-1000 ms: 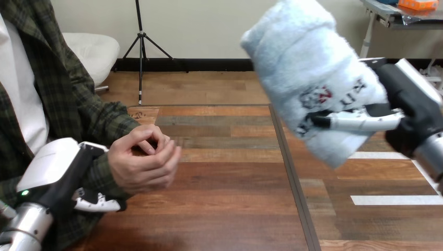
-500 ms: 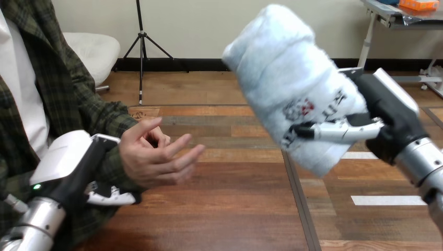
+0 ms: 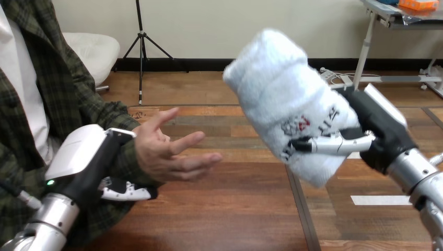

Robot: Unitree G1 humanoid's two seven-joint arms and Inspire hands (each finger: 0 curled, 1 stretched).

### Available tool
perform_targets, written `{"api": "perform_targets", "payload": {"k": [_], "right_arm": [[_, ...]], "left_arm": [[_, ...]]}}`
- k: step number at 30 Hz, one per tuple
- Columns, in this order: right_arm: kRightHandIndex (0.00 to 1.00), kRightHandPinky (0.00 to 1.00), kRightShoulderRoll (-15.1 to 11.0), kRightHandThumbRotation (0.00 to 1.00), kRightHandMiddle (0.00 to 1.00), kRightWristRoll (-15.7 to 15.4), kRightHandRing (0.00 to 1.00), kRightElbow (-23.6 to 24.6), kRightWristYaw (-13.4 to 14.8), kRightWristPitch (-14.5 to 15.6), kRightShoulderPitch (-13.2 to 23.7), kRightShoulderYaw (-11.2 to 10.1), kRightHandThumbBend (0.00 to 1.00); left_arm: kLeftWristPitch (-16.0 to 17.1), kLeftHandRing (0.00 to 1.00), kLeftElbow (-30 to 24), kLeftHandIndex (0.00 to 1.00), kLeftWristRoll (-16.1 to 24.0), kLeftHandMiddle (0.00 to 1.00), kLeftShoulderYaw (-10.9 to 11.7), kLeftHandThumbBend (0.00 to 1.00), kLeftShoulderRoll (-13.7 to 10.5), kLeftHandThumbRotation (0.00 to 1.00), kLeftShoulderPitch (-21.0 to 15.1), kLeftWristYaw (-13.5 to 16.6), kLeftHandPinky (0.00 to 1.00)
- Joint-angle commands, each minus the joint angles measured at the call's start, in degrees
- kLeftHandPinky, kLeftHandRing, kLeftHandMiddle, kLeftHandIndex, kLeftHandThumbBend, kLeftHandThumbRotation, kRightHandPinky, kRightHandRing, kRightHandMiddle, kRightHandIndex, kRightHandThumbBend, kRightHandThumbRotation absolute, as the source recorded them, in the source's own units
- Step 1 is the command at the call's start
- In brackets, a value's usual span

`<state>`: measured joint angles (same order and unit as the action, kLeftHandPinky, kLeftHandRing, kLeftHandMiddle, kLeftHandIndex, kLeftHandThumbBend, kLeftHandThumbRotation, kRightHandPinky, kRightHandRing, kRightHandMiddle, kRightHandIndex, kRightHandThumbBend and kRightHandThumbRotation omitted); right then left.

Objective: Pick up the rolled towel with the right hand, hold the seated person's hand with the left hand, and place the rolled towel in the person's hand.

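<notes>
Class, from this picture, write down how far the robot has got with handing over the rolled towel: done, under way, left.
Done: the right hand grips the rolled towel, held in the air. Under way: the left hand curls round the person's wrist, and the person's hand is open toward the towel. Left: a gap separates towel and palm, so it is not yet placed.

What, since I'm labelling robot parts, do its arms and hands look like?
Both forearms are silver cylinders: left forearm, right forearm. The left hand and right hand are black with white shells on their backs and white-and-black jointed fingers. A small green light glows by the left wrist.
</notes>
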<state>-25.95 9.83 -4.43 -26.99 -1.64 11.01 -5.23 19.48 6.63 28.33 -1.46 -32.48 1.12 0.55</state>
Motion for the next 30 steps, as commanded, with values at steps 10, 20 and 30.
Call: {"api": "perform_targets", "payload": {"k": [10,20,30], "right_arm": [[0.27,0.08,3.13,0.00,0.21,-3.30,0.13,-9.66,-0.15,-11.03,6.77,1.68,0.74],[0.27,0.10,4.14,0.00,0.22,-4.79,0.15,-11.88,0.35,-12.84,6.97,3.28,0.76],[0.26,0.10,5.66,0.00,0.21,-6.41,0.15,-13.24,0.31,-15.09,6.81,4.95,0.76]], "left_arm": [[0.57,0.30,-4.78,0.39,-0.51,0.38,-2.39,0.85,2.95,0.00,-2.36,-2.32,0.25],[-0.49,0.31,-6.16,0.40,-0.23,0.38,-2.61,0.86,4.28,0.00,-2.49,-3.23,0.25],[0.54,0.31,-5.51,0.39,-0.07,0.38,-2.80,0.87,5.29,0.00,-2.88,-2.76,0.25]]}}
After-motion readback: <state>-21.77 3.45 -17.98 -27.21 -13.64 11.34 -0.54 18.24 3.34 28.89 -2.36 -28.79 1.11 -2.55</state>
